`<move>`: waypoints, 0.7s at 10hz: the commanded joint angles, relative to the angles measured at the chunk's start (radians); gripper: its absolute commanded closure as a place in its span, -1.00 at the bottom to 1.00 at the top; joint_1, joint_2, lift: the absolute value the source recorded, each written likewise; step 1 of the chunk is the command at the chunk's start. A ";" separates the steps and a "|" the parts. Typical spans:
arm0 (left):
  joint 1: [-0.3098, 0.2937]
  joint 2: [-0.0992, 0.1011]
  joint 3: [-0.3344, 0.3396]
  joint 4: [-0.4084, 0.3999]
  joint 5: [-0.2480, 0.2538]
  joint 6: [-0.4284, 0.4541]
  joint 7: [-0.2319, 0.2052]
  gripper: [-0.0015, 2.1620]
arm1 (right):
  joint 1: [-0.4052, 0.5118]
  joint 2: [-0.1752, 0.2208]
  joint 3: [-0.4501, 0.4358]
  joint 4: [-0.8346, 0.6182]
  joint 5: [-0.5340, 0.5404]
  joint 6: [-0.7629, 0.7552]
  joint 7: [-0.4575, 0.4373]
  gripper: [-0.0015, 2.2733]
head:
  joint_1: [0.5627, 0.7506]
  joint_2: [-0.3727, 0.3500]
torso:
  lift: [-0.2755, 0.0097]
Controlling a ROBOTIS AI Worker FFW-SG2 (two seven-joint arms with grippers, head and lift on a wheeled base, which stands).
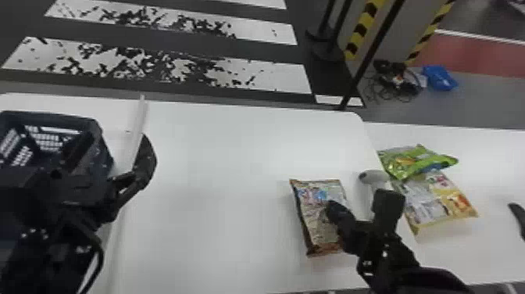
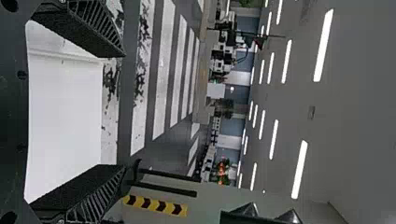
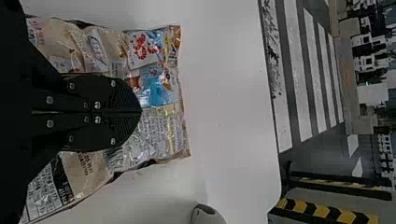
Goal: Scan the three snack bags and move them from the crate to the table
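Note:
My left gripper (image 1: 111, 160) is open beside the dark crate (image 1: 88, 121); in the left wrist view the left gripper (image 2: 123, 111) has its two fingers wide apart with nothing between them. My right gripper (image 1: 333, 208) is over the brown snack bag (image 1: 312, 230), which lies flat on the white table (image 1: 218, 176). In the right wrist view the right gripper (image 3: 141, 112) has its fingers pressed together above the printed face of that snack bag (image 3: 154, 135). A green snack bag (image 1: 414, 160) and a yellow-white one (image 1: 437, 201) lie touching on the right-hand table.
A light grey scanner (image 1: 374, 178) stands between the brown bag and the other two, near the table's right edge. A pale raised strip (image 1: 136, 125) runs beside the crate. One dark object (image 1: 518, 217) lies at the far right. Thin posts stand behind the tables.

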 commanded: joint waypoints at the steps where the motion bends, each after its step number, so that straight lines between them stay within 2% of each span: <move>1: 0.003 0.004 0.007 0.000 0.013 -0.005 -0.006 -0.98 | 0.059 0.001 -0.029 -0.134 -0.041 0.018 0.002 0.14 | 0.41 -0.46 | 0.50; 2: 0.006 0.004 0.010 0.000 0.020 -0.008 -0.017 -0.98 | 0.083 0.003 -0.052 -0.201 -0.048 0.042 0.001 -0.72 | 0.41 -0.46 | 0.50; 3: 0.007 0.004 0.010 -0.003 0.020 -0.008 -0.017 -0.98 | 0.082 0.001 -0.078 -0.221 -0.043 0.051 0.001 -1.00 | 0.41 -0.46 | 0.50; 4: 0.012 0.004 0.010 -0.008 0.020 -0.011 -0.018 -0.98 | 0.059 0.000 -0.110 -0.210 -0.017 0.061 -0.001 -0.99 | 0.41 -0.48 | 0.50; 5: 0.021 0.004 0.015 -0.009 0.020 -0.020 -0.023 -0.98 | 0.039 -0.019 -0.143 -0.167 -0.003 0.051 0.002 -0.96 | 0.41 -0.53 | 0.50; 6: 0.027 0.006 0.016 -0.009 0.020 -0.029 -0.023 -0.98 | 0.022 -0.055 -0.170 -0.105 -0.003 0.018 0.013 -0.96 | 0.41 -0.61 | 0.50; 7: 0.032 0.006 0.018 -0.006 0.020 -0.039 -0.024 -0.98 | 0.003 -0.068 -0.201 -0.049 0.000 -0.004 0.041 -0.94 | 0.41 -0.72 | 0.50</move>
